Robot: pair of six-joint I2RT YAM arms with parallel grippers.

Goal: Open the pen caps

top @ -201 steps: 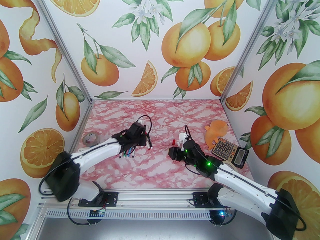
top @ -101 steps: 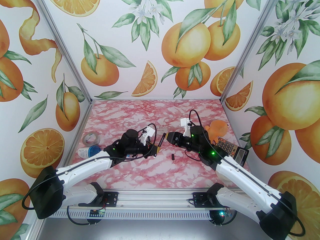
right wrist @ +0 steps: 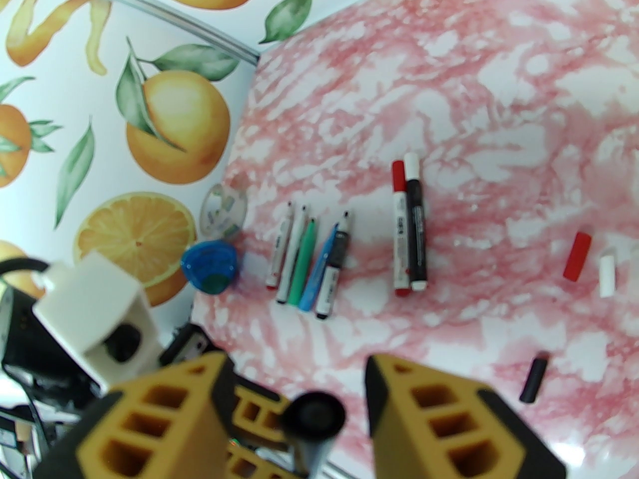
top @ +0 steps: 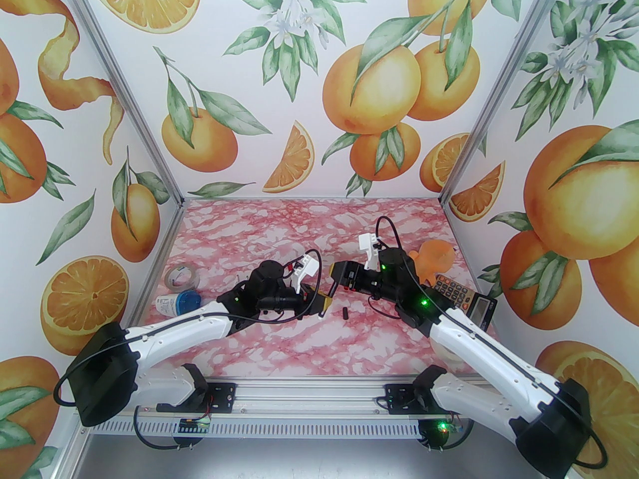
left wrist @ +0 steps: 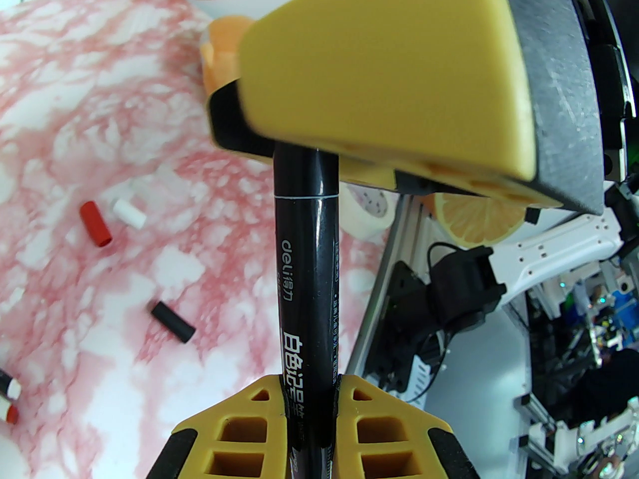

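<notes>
- One black pen (left wrist: 305,247) sits clenched in your L claw (left wrist: 310,389).
- R claw (right wrist: 299,367) prob. released, jaws straddling pen's far end.
- Red cap (left wrist: 96,224), white cap (left wrist: 129,213), black cap (left wrist: 172,323) loose on table (left wrist: 75,118).

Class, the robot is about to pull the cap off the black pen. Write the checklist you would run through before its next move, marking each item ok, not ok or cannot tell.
1. Left gripper shut firmly on the black pen: ok.
2. Cap seated on the pen, seam visible: ok.
3. Capped end lies between the fingers of the right gripper: ok.
4. Right gripper closed on the cap: not ok, its fingers stand apart with gaps either side.
5. Loose black cap lies on the table, off to the side of the pen: ok.
6. Pen straight in line with the right gripper's pull: cannot tell.
</notes>
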